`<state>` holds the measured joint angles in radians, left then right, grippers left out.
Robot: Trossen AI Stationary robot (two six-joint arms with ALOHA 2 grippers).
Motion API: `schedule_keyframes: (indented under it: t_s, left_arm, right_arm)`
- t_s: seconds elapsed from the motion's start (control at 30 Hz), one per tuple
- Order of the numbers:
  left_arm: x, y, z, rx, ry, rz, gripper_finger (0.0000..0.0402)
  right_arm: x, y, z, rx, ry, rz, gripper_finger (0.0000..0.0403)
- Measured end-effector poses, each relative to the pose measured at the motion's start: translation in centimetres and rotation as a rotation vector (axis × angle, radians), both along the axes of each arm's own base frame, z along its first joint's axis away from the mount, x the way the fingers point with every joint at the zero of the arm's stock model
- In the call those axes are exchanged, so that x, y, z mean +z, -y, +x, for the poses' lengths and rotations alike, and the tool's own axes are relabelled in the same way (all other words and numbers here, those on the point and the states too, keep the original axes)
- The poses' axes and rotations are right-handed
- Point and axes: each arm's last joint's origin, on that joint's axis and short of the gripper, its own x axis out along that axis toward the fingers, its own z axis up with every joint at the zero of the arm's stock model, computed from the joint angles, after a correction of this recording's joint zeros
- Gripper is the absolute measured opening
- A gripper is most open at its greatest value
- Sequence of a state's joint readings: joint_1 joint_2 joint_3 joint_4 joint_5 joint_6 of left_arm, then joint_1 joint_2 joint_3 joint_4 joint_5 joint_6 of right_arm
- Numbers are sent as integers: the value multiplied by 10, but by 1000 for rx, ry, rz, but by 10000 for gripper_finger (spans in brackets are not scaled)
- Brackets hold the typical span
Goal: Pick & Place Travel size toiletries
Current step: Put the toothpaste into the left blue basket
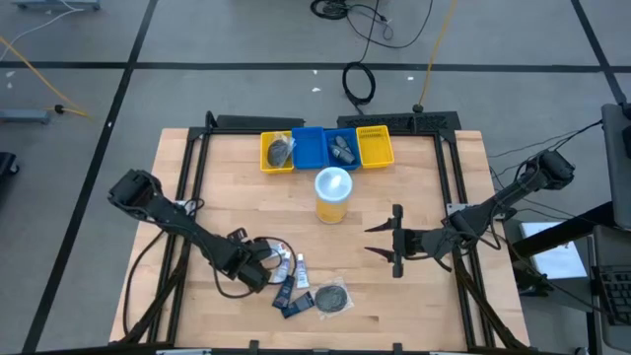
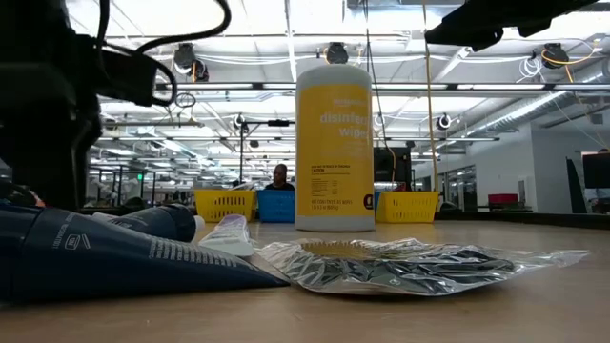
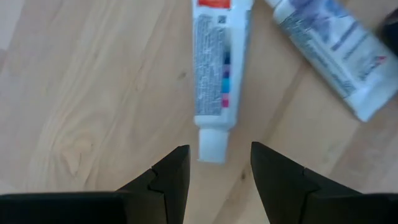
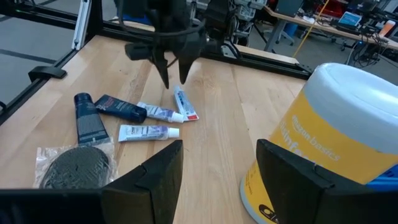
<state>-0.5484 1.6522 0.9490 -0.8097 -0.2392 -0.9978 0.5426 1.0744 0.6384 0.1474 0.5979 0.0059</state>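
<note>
Toiletries lie clustered at the lower centre of the high view: white tubes [image 1: 283,261], dark navy tubes [image 1: 284,293] and a round grey packet [image 1: 332,297]. The left gripper [image 3: 214,168] hovers over one white tube [image 3: 213,74], fingers parted, holding nothing. The right gripper [image 1: 380,240] waits open at right, beside the yellow canister [image 1: 332,194].

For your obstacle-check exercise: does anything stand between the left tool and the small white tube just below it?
Nothing visible does. The left tool is open directly above the cap end of the small white tube with the red label, with only open air between them.
</note>
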Motion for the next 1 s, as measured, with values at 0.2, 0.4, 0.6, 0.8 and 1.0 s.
schedule_keyframes:
  t_s: [0.2,0.4,0.6,0.8,1.0]
  left_arm:
    - [-10,-5,-3,2,9,-4,170]
    - [-21,-9,-1,-32,58,-33,170]
    - [-28,-14,-7,-17,20,-60,170]
    - [-29,-13,-6,-49,18,-85,135]
    - [-29,-12,-5,-70,12,-114,39]
  right_arm:
    - [0,0,0,0,-1,-1,196]
    - [0,0,0,0,-1,0,196]
    - [0,0,0,0,-1,0,196]
    - [0,0,0,0,-1,0,196]
    - [0,0,0,0,-1,0,196]
